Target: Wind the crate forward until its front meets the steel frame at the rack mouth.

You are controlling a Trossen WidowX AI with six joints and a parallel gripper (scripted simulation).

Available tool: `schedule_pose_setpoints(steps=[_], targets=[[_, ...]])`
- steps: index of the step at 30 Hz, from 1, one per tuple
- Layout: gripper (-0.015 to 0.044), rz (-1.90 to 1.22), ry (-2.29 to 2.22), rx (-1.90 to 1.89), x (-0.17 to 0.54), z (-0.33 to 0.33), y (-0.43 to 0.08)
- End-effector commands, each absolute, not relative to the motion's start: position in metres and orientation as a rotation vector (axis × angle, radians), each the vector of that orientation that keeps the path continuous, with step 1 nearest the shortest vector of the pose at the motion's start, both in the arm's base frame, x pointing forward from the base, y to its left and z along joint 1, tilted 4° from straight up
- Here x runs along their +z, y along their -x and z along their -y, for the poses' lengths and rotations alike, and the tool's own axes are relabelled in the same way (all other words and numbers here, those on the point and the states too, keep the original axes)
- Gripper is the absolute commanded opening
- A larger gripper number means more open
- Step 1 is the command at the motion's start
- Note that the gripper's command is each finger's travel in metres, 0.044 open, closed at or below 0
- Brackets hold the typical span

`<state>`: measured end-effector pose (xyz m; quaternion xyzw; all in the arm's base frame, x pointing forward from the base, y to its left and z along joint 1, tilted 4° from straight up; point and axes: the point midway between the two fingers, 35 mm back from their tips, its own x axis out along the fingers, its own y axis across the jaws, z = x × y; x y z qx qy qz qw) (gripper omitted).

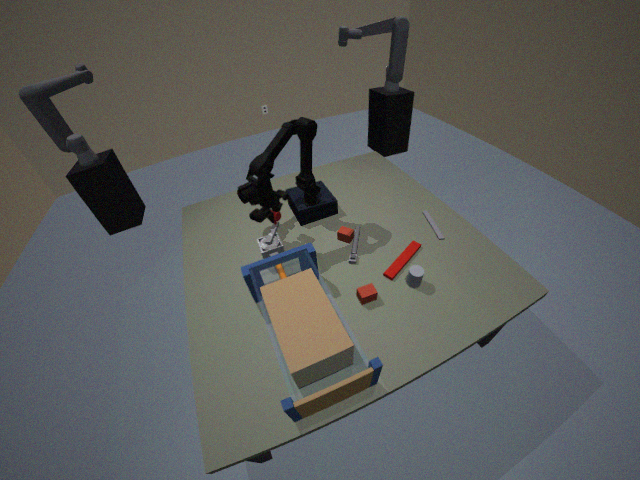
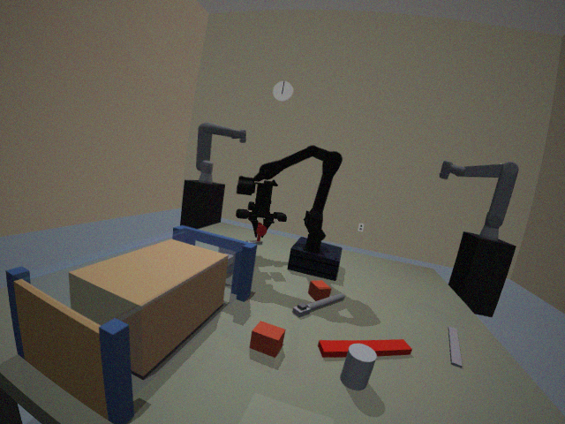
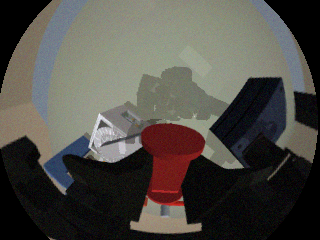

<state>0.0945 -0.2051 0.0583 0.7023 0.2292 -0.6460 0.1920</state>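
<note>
Top view shows the bench (image 1: 413,320) (image 2: 291,392) carrying the cubby, its blue frame (image 1: 278,256) (image 2: 246,274) standing at the winch end. Inside lies the crate (image 1: 307,320) (image 2: 150,274), apparently flat, a gap left between its front and that frame. The orange strap (image 1: 280,271) runs from it toward the winch (image 1: 270,245) (image 3: 112,135). Winding on past contact, or in jerks, could pull the crate's front up, since the strap would keep hauling against a stopped load; anything under its leading edge, which I cannot check, might lift it too.

Over the winch side, the gripper (image 1: 269,214) (image 2: 261,228) (image 3: 167,142) is closed partway, its fingers pinching the red knob (image 1: 276,215) (image 2: 260,229) (image 3: 172,140) of the winch handle (image 1: 273,232) (image 3: 122,139). The handle's arm reaches over the winch top; whether its key is fully seated is hidden. A sideways or upward drift of the wrist could work the key loose or let the knob slip.
</note>
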Motion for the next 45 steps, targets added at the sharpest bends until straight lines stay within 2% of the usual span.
schedule_pose_setpoints(steps=[1, 45], targets=[[0.0000, -0.597, -1.936, -1.847, 0.057, 0.224, -0.087], [0.0000, -0.593, -1.933, -1.847, 0.056, 0.271, -0.084]])
